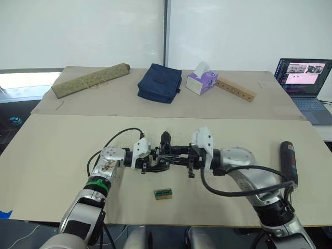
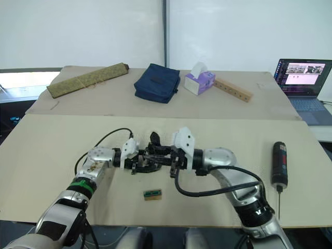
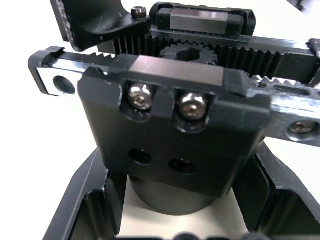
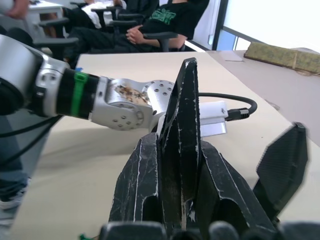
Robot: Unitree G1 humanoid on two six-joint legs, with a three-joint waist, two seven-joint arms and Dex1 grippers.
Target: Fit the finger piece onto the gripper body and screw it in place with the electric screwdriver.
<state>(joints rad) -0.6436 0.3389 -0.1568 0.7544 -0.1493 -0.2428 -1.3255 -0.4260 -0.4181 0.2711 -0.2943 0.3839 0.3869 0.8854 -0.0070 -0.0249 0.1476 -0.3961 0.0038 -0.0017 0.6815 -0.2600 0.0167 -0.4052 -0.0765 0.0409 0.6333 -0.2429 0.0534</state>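
Left jaws: left gripper [image 1: 147,158] clamps the gripper body [image 3: 175,135] by its round base, toothed racks and screw holes turned toward the other arm, likely so the mount face stays reachable.
Right jaws: right gripper [image 1: 191,155] is closed on the finger piece [image 4: 181,145], its tapered tip pointing up between the jaws.
Relation: both arms meet above the table [image 1: 52,155] centre, finger piece touching or just beside the body; whether it is seated I cannot tell.
Electric screwdriver [image 2: 279,162]: lies on the table by the right arm, well apart from both jaws, waiting untouched.
Green-topped block [image 1: 163,193]: sits near, below the joined jaws.
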